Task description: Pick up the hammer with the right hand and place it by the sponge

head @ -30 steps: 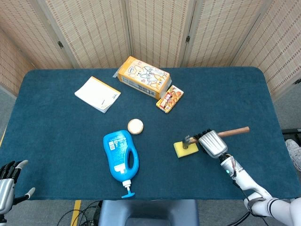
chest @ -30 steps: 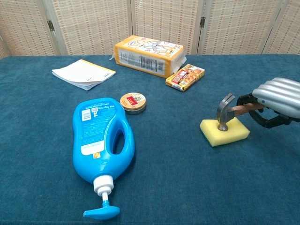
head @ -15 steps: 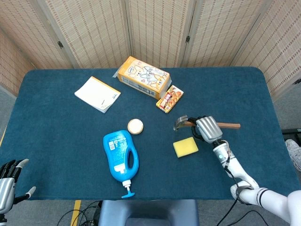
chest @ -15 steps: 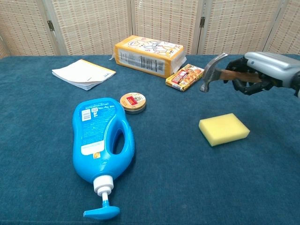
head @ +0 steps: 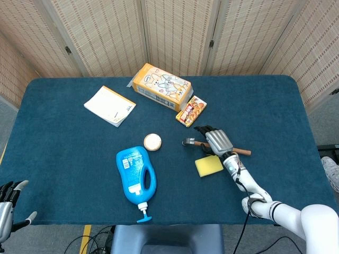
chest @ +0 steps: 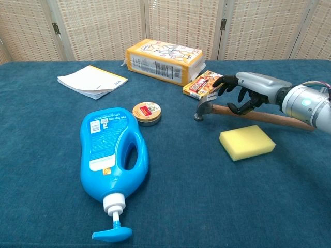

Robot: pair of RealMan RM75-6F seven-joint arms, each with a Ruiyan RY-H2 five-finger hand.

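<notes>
— Since half a second ago, has the hammer [chest: 243, 113] come down?

— Yes. It was up in the air behind the sponge [chest: 247, 142] with its head raised; now it lies along the table [chest: 51, 181] just behind the sponge, head toward the round tin [chest: 146, 113], wooden handle running off to the right.

— Starting nearest: what does the left hand [head: 7, 209] do?

— It hangs at the near table edge, fingers apart, holding nothing. Beyond it lies the blue detergent bottle [chest: 114, 155], well clear of the work.

— And the right hand [chest: 247, 89]?

— It sits over the handle close to the head. The fingers look partly uncurled and spread, but I cannot tell whether they are off the wood or touching it.

— How should the release go?

— My judgement: open the fingers fully first, then lift the hand straight up, so no fingertip drags the handle and swings the head. The snack packet [chest: 203, 84] is just behind the hand, so backing away over it risks a nudge. Farther back, the orange box [chest: 164, 61] and the notepad [chest: 92, 80] are out of reach
</notes>
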